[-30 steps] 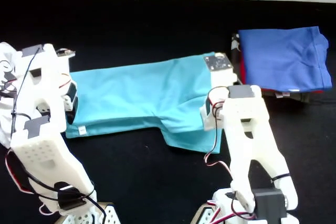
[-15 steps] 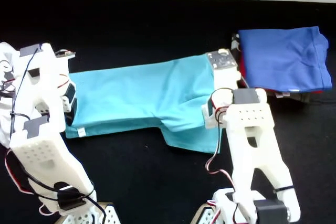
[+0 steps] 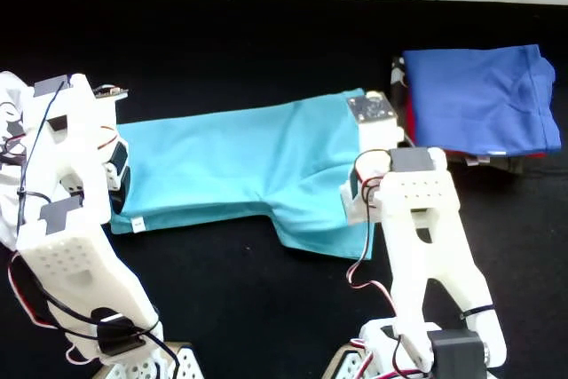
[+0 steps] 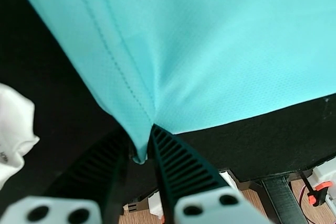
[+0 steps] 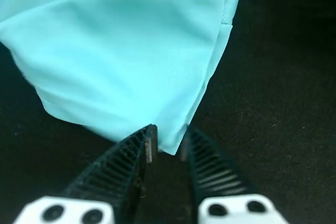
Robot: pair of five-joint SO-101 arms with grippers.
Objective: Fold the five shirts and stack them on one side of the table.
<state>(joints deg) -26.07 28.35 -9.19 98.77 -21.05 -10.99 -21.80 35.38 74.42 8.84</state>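
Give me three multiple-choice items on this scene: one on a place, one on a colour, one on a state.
1. Where does the folded stack lie?
A. on the right arm's side of the table
B. between the two arms
C. on the left arm's side

2. What colour is the stack's top shirt?
A. red
B. white
C. blue

3. How is the left gripper?
A. open over bare table
B. shut on the turquoise shirt
C. shut on a white cloth

Answers: 1 A, the high view shows it at the right arm's end of the table; 2 C, blue cloth covers the pile; 3 B, the left wrist view shows the hem pinched between its fingers.
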